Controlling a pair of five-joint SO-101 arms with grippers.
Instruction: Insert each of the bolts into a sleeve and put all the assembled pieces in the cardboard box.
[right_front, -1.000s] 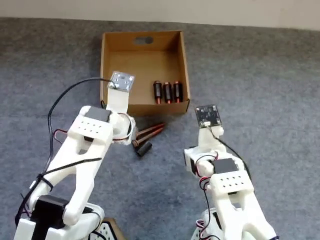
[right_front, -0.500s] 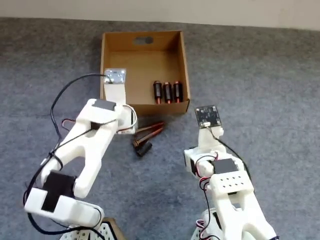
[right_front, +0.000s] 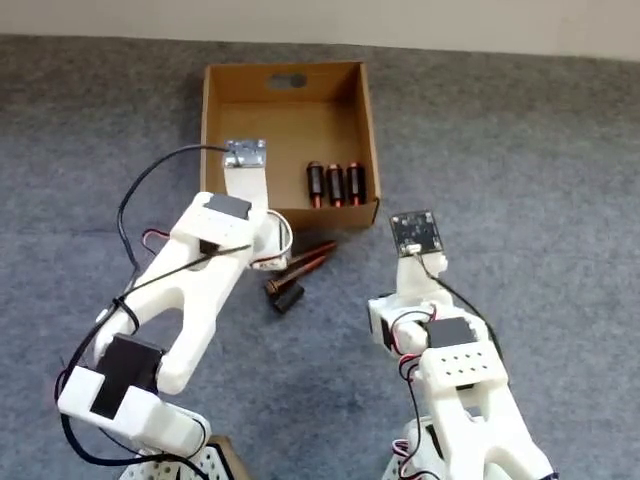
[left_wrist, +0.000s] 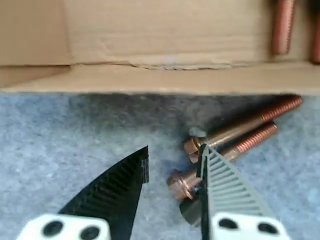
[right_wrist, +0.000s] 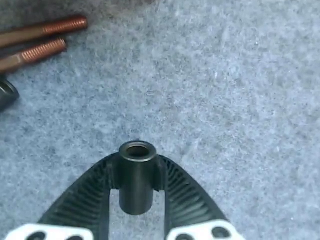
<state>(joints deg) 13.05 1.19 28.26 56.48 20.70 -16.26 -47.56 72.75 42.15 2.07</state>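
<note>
No text, label, number or sign was legible. The cardboard box (right_front: 240, 85), in the upper middle of the high view, had plain brown walls. The bolts (left_wrist: 245, 124) and the sleeve (right_wrist: 136, 185) bore no readable marks. Any print on the small boards (right_front: 415, 232) atop the wrists was too small to tell.

A cardboard box (right_front: 213, 120) is sitting on the grey tabletop (right_front: 520, 130), holding three assembled pieces (right_front: 335, 184) side by side against its front wall. Two copper bolts (right_front: 305, 262) are lying just outside that wall, with a black sleeve (right_front: 289, 297) just beside their heads. The left arm (right_front: 205, 275) is leaning over the box's front wall, and the right arm (right_front: 440, 340) is standing apart.
</note>
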